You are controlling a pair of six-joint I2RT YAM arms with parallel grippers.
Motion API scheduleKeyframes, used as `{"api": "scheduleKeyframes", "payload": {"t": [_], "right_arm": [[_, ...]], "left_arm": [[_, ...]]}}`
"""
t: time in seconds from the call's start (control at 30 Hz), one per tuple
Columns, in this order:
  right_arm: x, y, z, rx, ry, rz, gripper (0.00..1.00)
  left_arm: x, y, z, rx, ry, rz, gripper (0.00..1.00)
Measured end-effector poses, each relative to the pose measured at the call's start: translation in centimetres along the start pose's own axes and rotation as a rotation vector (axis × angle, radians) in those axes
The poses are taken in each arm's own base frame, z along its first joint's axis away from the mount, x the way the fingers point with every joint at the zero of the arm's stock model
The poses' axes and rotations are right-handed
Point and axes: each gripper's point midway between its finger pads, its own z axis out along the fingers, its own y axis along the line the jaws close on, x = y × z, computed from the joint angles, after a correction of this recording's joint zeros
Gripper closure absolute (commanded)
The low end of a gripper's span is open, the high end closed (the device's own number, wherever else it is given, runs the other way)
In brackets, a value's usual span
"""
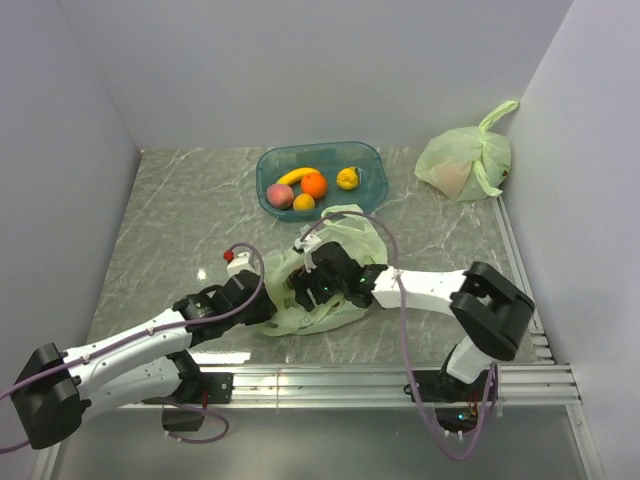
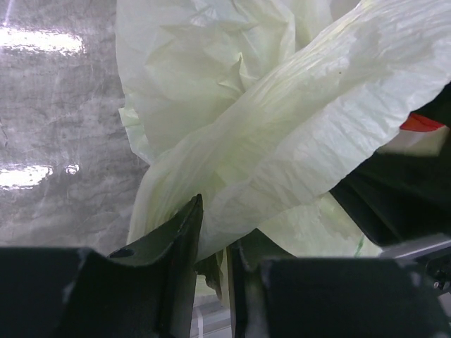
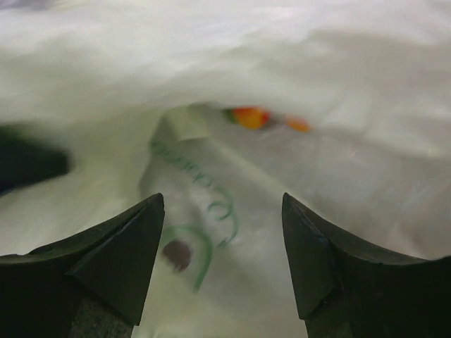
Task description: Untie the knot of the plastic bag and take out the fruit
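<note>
Both arms reach up from the near edge in the top view and meet at the bag (image 1: 355,240), a crumpled pale green heap mid-table. Left gripper (image 1: 272,304) sits at its 8 o'clock edge. Right gripper (image 1: 300,290) is sunk in the film. Fruit (image 1: 314,184) lies in a blue tub (image 1: 368,192) at 12 o'clock of the bag, and a second bag (image 1: 465,160) sits at 2 o'clock.

Left wrist: fingers (image 2: 184,236) nearly together, pinching a crinkled fold of bag.

Right wrist: fingers (image 3: 134,239) apart, gripping nothing. Smooth film beyond carries green print, a dark mark (image 3: 177,255) and an orange-red patch (image 3: 250,116) at 12 o'clock.
</note>
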Motion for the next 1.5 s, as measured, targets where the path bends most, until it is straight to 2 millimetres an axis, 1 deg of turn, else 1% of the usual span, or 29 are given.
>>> {"api": "scheduleKeyframes", "payload": {"t": [0.13,0.23,0.33,0.43,0.53,0.57,0.6,0.63,0.67,0.7,0.77,0.83,0.9,1.1,1.17,1.3,1.4,1.5], "right_arm": [[0.3,-1.4,2.2,0.077,-0.011,0.046,0.22],[-0.5,-1.9,3.5,0.11,-0.043,0.075,0.21],[-1.8,-2.1,4.8,0.124,-0.086,0.093,0.21],[-2.6,-2.1,6.1,0.127,-0.114,0.106,0.25],[-2.3,-2.5,7.3,0.142,-0.122,0.112,0.4],[-2.5,-2.5,7.5,0.141,-0.13,0.114,0.47],[-2.5,-2.6,7.5,0.143,-0.134,0.117,0.65],[-2.3,-2.6,7.5,0.143,-0.131,0.117,0.72],[-2.2,-2.7,7.5,0.144,-0.131,0.119,0.85],[-2.1,-2.7,7.3,0.144,-0.132,0.119,0.91],[-1.6,-2.7,6.5,0.143,-0.129,0.121,1.0],[-1.2,-2.6,5.1,0.136,-0.126,0.118,1.0],[-1.2,-2.4,3.2,0.124,-0.128,0.106,1.0],[-3.6,-0.4,-3.4,0.03,-0.224,0.044,1.0],[-4.1,0.2,-5.6,-0.004,-0.249,0.008,1.0],[-5.6,1.0,-9.6,-0.04,-0.307,-0.054,1.0],[-7.9,0.7,-11.8,-0.028,-0.358,-0.068,1.0],[-12.3,-0.4,-13.9,0.004,-0.448,-0.053,1.0]], "left_arm": [[0.0,-0.2,-0.2,0.01,-0.001,0.003,0.75],[0.1,-0.3,-0.2,0.016,0.0,0.007,0.75],[0.2,-0.4,-0.2,0.017,0.002,0.014,0.75],[0.5,-0.3,0.1,0.011,0.011,0.025,0.75],[0.8,-0.3,0.3,0.001,0.023,0.035,0.75],[0.9,-0.3,0.4,-0.002,0.026,0.037,0.75],[0.9,-0.3,0.4,-0.003,0.025,0.037,0.75],[0.8,-0.3,0.4,-0.005,0.024,0.037,0.75],[0.8,-0.3,0.4,-0.006,0.02,0.036,0.75],[0.7,-0.3,0.4,-0.007,0.019,0.033,0.75],[0.7,-0.1,0.4,-0.014,0.015,0.033,0.75],[0.6,0.0,0.4,-0.024,0.009,0.033,0.75],[0.4,0.4,0.3,-0.043,0.001,0.037,0.75],[-1.5,0.3,-0.1,-0.076,-0.049,0.025,0.76],[-2.1,0.5,-0.1,-0.086,-0.064,0.012,0.76],[-2.6,1.0,0.0,-0.102,-0.072,0.009,0.76],[-2.4,1.1,0.1,-0.102,-0.062,0.019,0.76],[-2.3,0.8,0.1,-0.091,-0.051,0.019,0.76]]}}
